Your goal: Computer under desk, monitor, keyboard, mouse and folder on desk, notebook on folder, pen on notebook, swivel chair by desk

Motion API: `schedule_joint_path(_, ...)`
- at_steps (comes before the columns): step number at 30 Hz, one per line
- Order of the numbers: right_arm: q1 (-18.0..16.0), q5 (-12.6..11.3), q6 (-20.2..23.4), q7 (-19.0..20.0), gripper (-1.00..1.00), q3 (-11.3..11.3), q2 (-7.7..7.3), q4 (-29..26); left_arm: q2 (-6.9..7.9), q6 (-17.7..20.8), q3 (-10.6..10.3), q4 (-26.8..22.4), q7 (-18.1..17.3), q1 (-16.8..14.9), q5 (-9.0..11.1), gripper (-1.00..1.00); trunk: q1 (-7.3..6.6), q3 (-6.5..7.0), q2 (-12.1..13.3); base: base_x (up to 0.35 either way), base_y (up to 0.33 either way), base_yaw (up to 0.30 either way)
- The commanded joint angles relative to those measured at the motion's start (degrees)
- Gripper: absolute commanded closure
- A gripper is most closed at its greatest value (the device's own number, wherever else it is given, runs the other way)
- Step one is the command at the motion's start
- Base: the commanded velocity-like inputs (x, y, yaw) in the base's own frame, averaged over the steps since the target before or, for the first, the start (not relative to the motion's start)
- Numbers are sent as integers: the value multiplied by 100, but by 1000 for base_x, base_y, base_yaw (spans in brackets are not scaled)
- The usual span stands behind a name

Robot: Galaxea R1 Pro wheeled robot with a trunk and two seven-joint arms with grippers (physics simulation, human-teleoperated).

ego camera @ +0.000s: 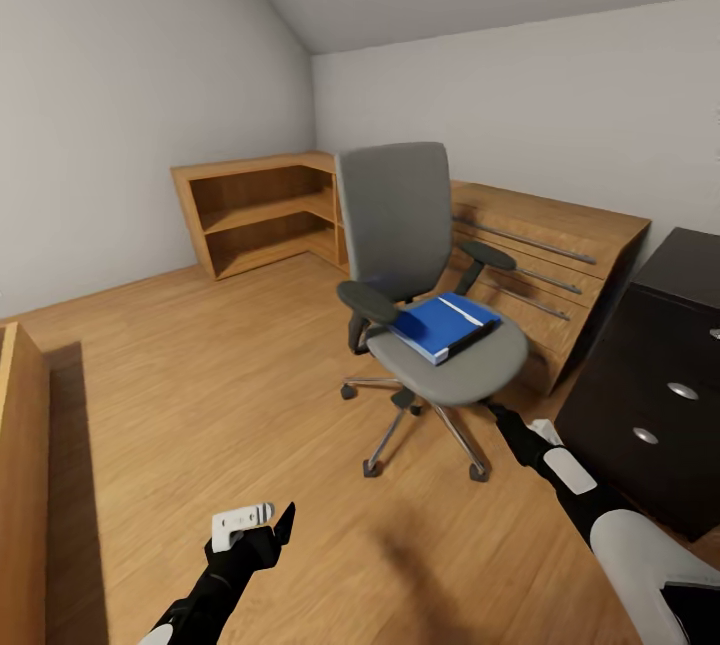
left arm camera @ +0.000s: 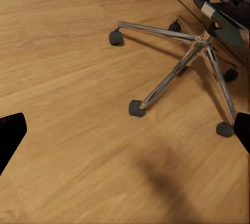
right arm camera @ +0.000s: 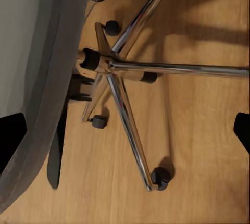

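The grey swivel chair (ego camera: 400,225) stands mid-room on the wood floor, its chrome base (left arm camera: 182,62) on castors. A bright blue folder (ego camera: 445,325) lies flat on its seat, between the armrests. My left gripper (ego camera: 262,523) hovers low over bare floor in front of the chair, open, its black fingertips (left arm camera: 11,136) wide apart and empty. My right gripper (ego camera: 503,420) reaches to the seat's front edge, just under it, and is also open. In the right wrist view the gripper (right arm camera: 125,135) looks along the seat's underside (right arm camera: 36,78) and the chrome legs (right arm camera: 130,125).
The desk's black drawer unit (ego camera: 650,365) stands at the right, close to my right arm. A light wooden dresser (ego camera: 560,255) sits behind the chair, and a low corner shelf (ego camera: 260,210) runs along the back wall. Another wooden piece (ego camera: 20,485) borders the left edge.
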Motion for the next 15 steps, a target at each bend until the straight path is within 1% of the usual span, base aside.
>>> schedule_joint_path(1,-1,-25,32,18,-100,-26,0,-1,6,17,-12,-12,45,-6,24,-100,-1,-5,-2,5,-303,0)
schedule_joint_path(4,-1,-25,32,26,-100,-28,-1,-4,9,17,-9,-12,45,-6,25,-100,-1,-5,-2,66,-226,0)
schedule_joint_path(7,-1,-25,31,34,-100,-26,-1,-7,9,17,-8,-12,45,-6,26,-100,-1,-5,-2,184,-99,0)
schedule_joint_path(15,-1,-25,32,52,-100,-22,-1,-9,10,9,-7,-11,45,-6,20,-100,-1,-5,-2,300,-15,0)
